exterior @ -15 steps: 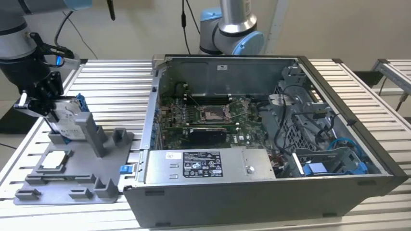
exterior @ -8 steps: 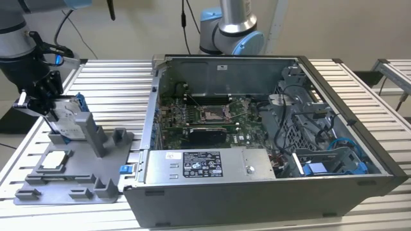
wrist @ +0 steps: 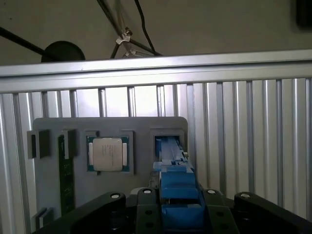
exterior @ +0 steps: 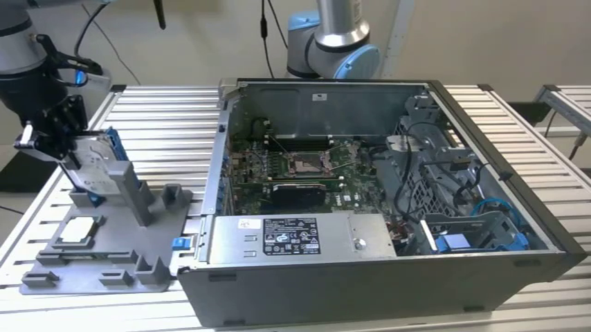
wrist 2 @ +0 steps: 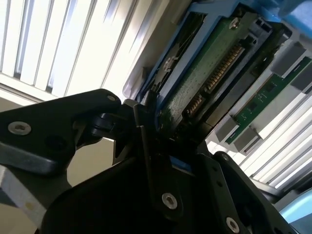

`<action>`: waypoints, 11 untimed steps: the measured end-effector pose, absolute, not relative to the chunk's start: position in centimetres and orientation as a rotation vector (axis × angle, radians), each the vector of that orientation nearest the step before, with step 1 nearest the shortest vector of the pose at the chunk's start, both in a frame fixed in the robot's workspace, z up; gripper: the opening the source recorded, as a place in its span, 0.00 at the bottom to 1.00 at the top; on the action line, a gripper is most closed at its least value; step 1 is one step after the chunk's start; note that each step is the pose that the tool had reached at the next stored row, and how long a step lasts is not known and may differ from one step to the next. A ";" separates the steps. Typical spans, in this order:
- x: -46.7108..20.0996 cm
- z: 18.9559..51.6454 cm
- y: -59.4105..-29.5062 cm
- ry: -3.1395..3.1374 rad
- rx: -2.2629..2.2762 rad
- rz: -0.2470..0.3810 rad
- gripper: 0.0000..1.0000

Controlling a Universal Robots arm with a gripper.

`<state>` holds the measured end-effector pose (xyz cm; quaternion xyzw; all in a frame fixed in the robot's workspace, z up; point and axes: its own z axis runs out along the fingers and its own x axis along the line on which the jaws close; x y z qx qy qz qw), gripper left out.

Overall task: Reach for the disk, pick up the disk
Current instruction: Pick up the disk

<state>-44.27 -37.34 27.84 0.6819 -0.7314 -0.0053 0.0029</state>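
Observation:
The disk (exterior: 91,163) stands on edge in a slot of the grey fixture (exterior: 111,266) at the exterior view's left, silver with blue side rails. My gripper (exterior: 66,146) comes down over its top edge and is shut on it. In the second wrist view the disk's green circuit board (wrist 2: 209,83) and blue rail run away from the black fingers (wrist 2: 142,127), which clamp its near end. In the first wrist view the disk's blue rail end (wrist: 178,187) sits between the fingers (wrist: 146,202), and its far end reaches into the fixture's slot (wrist: 168,146).
An open computer case (exterior: 388,277) fills the middle and the exterior view's right, close beside the fixture. A square silver chip (exterior: 77,229) (wrist: 107,153) lies in a fixture pocket. A second arm's base (exterior: 333,41) stands behind the case. All of it rests on a slatted metal table (exterior: 166,117).

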 end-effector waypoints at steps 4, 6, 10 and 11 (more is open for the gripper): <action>-44.3 28.6 -37.3 -2.294 2.138 -0.017 0.00; -44.3 28.9 -37.3 -2.294 2.138 -0.017 0.00; -44.3 29.6 -37.3 -2.294 2.138 -0.016 0.00; -44.3 29.8 -37.3 -2.294 2.138 -0.017 0.00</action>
